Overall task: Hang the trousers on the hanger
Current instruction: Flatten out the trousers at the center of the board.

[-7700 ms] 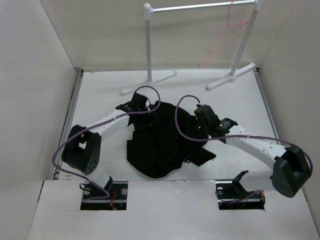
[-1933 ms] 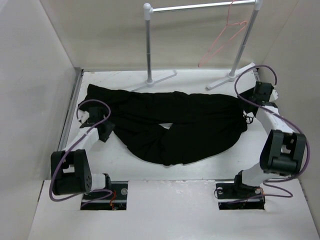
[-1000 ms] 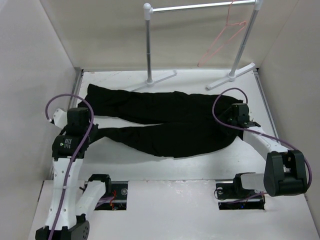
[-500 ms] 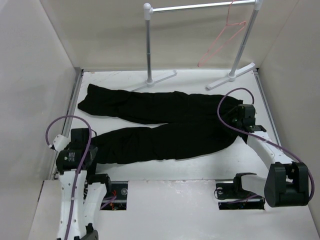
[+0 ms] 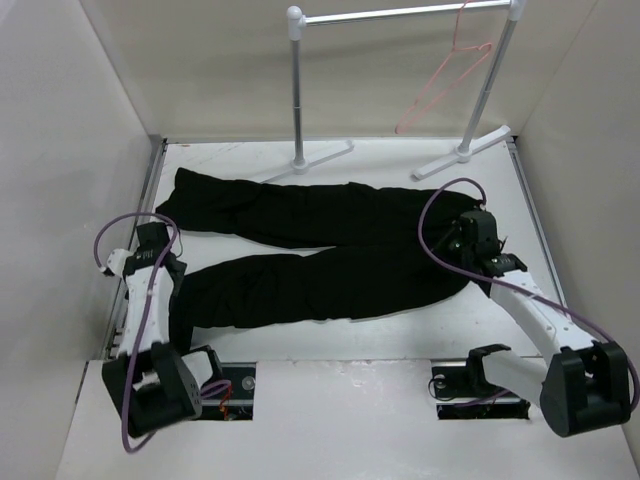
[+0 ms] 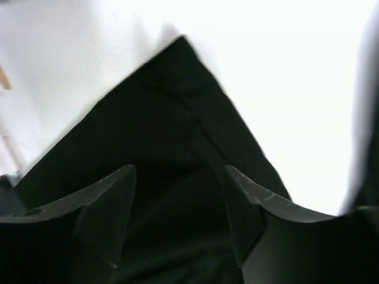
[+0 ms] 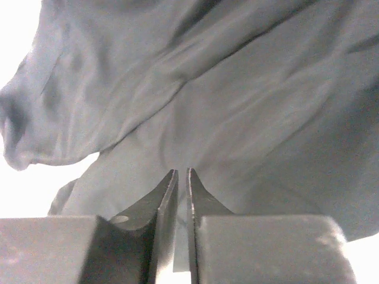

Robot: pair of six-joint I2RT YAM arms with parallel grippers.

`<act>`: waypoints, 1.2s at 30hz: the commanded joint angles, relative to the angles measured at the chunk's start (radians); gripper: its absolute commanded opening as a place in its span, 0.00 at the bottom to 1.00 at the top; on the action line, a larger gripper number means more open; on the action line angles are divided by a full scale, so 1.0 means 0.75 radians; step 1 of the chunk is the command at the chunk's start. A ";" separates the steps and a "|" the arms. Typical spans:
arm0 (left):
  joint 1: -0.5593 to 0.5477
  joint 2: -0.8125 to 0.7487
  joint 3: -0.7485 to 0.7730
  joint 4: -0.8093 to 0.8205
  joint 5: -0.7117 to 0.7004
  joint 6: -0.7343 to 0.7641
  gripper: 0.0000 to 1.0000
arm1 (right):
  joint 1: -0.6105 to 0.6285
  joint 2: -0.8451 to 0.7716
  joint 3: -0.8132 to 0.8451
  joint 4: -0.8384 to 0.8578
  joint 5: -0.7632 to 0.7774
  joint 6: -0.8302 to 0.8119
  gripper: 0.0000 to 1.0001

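**Limits of view**
- In the overhead view the left end effector (image 6: 177, 171) blends into the dark cloth, so you cannot trace its outline there. Read it from the left wrist view.
- The left wrist view is blurred. It shows only a corner of one leg hem against the white tabletop (image 5: 350, 165).
- The right wrist view is filled with grey-looking folds of cloth. You cannot tell whether any fabric is caught between the fingers.
- The hook of the hanger (image 5: 445, 85) reaches the top edge of the overhead view and is hard to make out against the rail.

**Arm pose**
- The left arm stands up from its base at the near left corner. Its wrist is over the hem end of the nearer leg, and the fingers are spread apart just above the cloth.
- The right arm reaches forward and inward from its base. The right end effector (image 7: 182, 171) is at the waist end with its fingers drawn together, leaving only a thin slit.

**Task items**
- The trousers (image 5: 380, 255) lie flat across the tabletop with the waist to the right. Both legs run left, with a narrow gap between them.
- The hanger hangs from the right end of the white rack (image 5: 297, 90) at the far edge, well apart from the trousers.
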 commanded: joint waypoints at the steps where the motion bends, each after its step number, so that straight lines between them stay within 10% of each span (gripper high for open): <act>1: 0.068 0.104 -0.046 0.229 0.039 -0.025 0.57 | 0.022 -0.084 0.026 -0.015 -0.017 -0.047 0.21; 5: 0.084 0.296 -0.053 0.370 0.037 -0.021 0.51 | 0.026 -0.136 0.016 -0.035 -0.039 -0.065 0.34; 9: 0.096 0.462 -0.053 0.487 0.064 0.000 0.11 | 0.024 -0.213 0.003 -0.089 -0.023 -0.063 0.50; 13: 0.119 0.615 0.061 0.546 0.053 0.061 0.00 | -0.020 -0.303 -0.007 -0.154 -0.013 -0.067 0.56; 20: 0.082 0.806 0.481 0.534 -0.020 0.157 0.03 | -0.117 -0.404 -0.001 -0.232 0.002 -0.067 0.63; 29: 0.076 0.575 0.524 0.444 0.004 0.215 0.48 | -0.090 -0.447 0.005 -0.256 0.000 -0.065 0.68; 36: 0.072 -0.032 0.028 0.173 0.072 0.137 0.42 | 0.083 -0.447 -0.040 -0.281 0.000 -0.088 0.09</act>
